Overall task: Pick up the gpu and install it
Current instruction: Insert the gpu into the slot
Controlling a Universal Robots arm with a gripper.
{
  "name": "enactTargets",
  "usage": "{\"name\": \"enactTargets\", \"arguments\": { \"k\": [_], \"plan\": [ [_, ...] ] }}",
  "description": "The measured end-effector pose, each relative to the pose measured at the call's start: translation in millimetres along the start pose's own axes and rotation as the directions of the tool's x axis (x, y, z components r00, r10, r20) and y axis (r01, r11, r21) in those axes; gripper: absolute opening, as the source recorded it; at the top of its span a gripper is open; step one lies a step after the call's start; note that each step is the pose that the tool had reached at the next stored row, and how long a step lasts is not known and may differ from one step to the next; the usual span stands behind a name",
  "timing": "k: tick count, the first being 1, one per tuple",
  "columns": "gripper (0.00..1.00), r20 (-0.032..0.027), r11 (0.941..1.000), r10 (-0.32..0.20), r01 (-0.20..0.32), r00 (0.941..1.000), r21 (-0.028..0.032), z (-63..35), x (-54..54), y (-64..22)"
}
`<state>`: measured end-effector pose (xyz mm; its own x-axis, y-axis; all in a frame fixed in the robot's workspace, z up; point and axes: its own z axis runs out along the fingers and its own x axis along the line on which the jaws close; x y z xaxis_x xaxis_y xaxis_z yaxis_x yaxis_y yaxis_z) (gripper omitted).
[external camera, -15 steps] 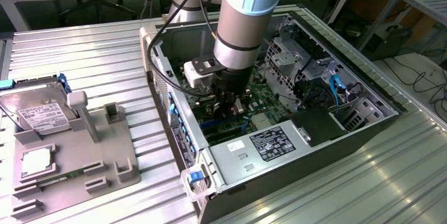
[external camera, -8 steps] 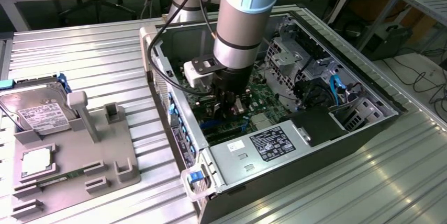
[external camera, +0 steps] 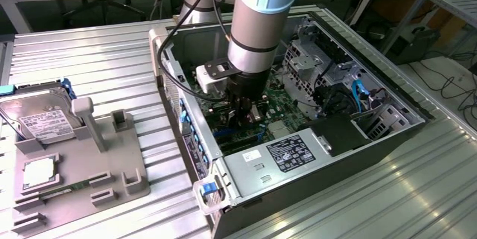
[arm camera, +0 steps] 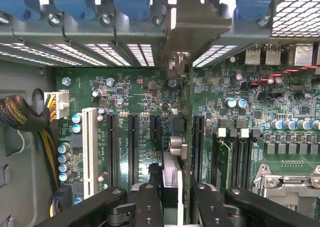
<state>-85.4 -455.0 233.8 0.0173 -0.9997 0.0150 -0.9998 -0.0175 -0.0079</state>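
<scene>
Exterior view: a ribbed metal table (external camera: 89,55) carries an open desktop computer case (external camera: 387,110) lying on its side, with a grey and pale-blue robot arm (external camera: 257,21) reaching straight down into it. To the exterior view's left sits a grey plastic fixture tray (external camera: 111,166) holding a silver hard drive (external camera: 41,116) with a white label and a small square CPU chip (external camera: 39,172). Inside the case lies a green motherboard (arm camera: 130,94), dense with capacitors and long black expansion slots (arm camera: 134,142). The gripper (arm camera: 172,197) hangs low over the board, its black jaws narrowed on the gpu (arm camera: 176,137), a thin dark card seen edge-on, standing upright between two slots with its pale metal bracket (arm camera: 192,27) up against the case's rear openings. The step in hand looks like seating the card. That would call for keeping its lower edge aligned with the slot and pressing straight, evenly down.
</scene>
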Motion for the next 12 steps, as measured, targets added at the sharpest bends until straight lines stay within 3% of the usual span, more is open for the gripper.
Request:
{"name": "enactTargets", "arguments": {
  "k": [12],
  "plan": [
    [0.28, 0.0001, 1.0000, 0.000, 0.000, 1.0000, -0.0001, 0.0, 0.0, -1.5]
  ]
}}
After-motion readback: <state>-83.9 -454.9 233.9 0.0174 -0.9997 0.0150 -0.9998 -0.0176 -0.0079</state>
